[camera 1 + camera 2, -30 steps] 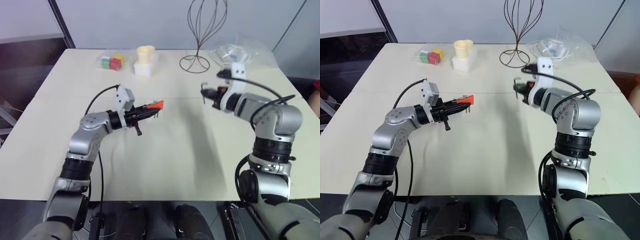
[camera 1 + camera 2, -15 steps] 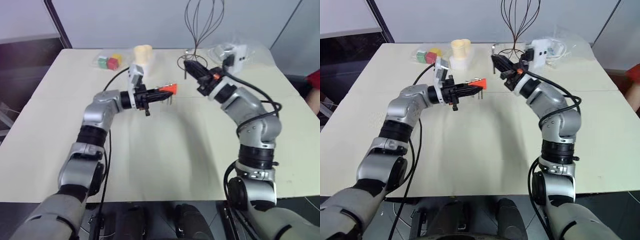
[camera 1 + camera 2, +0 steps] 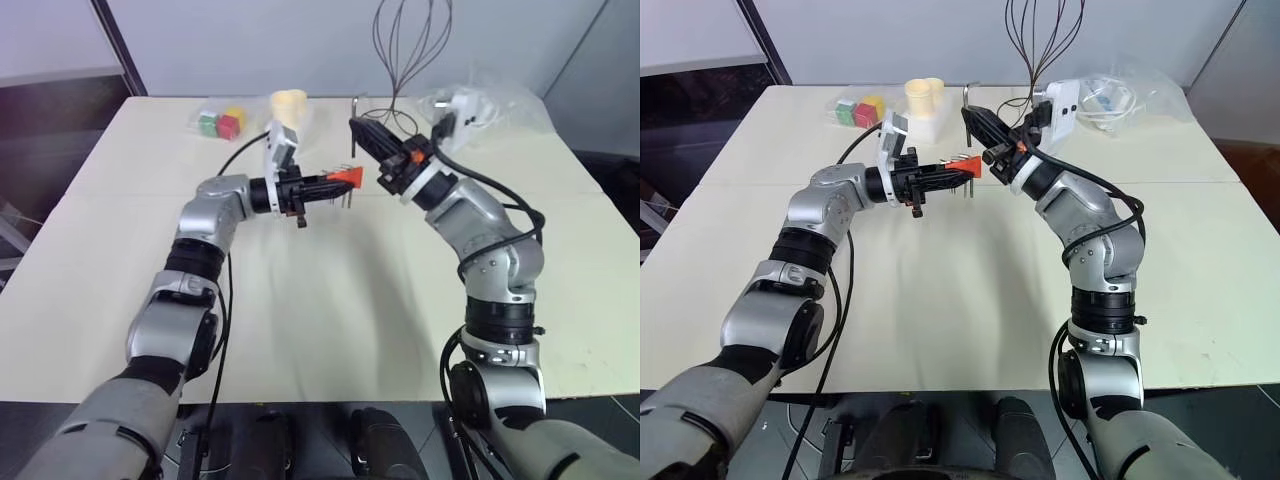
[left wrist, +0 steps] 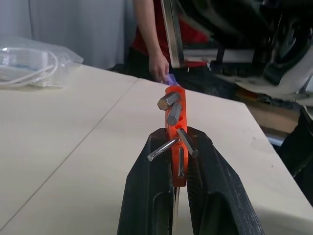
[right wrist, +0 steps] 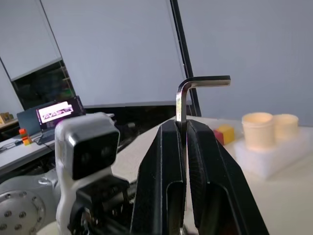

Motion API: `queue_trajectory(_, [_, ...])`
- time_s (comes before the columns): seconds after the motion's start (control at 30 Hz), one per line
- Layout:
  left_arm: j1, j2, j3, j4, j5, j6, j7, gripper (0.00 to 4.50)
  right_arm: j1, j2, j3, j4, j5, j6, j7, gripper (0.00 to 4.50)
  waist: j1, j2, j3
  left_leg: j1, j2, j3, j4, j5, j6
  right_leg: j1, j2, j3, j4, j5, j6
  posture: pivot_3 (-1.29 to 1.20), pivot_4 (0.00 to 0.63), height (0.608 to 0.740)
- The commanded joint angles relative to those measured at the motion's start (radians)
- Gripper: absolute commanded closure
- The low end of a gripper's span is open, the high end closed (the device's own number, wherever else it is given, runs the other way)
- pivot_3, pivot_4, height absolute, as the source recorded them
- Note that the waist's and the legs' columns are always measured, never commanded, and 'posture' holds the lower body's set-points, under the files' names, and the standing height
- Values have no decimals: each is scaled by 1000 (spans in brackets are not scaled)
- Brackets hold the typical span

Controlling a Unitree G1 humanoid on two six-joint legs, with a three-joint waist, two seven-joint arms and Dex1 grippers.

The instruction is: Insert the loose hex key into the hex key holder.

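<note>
My left gripper [image 3: 322,184] is shut on the hex key holder [image 3: 346,176], an orange-red block held level above the table's middle, its tip to the right. In the left wrist view several short grey keys stick out of the hex key holder [image 4: 175,128] between the black fingers [image 4: 149,196]. My right gripper [image 3: 362,132] is shut on the loose hex key [image 3: 966,100], just above and to the right of the holder. The loose hex key [image 5: 188,91] stands up out of the fingers, its short end bent sideways. Key and holder are close but apart.
Red, green and yellow cubes [image 3: 222,123] and pale cups on a white foam block [image 3: 289,106] stand at the table's back left. A wire stand [image 3: 408,45] and a clear plastic bag [image 3: 482,98] are at the back right. A person [image 4: 150,44] stands beyond the table.
Both arms have risen and come together over the table's middle. The left brought the holder right and up. The right swung the key left to just beside the holder.
</note>
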Motion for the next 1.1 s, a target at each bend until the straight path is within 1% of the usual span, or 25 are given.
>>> queue_trajectory(0.03, [-23, 3, 22, -34, -8, -3, -10, 4500, 0, -12, -9, -41, 22, -31, -1, 4487, 0, 0, 0, 0, 0, 0, 0, 0, 0, 0, 0, 0, 0, 0, 0, 0, 150, 740])
queue_trajectory(0.3, [-9, 10, 31, -73, -15, 15, -7, 4500, 10, -25, -7, -4, 12, -60, -1, 4487, 0, 0, 0, 0, 0, 0, 0, 0, 0, 0, 0, 0, 0, 0, 0, 0, 150, 740])
queue_trajectory(1.1, [14, 9, 18, -63, 12, -13, -6, 4500, 11, -28, -2, -13, 23, -65, -14, 4487, 0, 0, 0, 0, 0, 0, 0, 0, 0, 0, 0, 0, 0, 0, 0, 0, 150, 740])
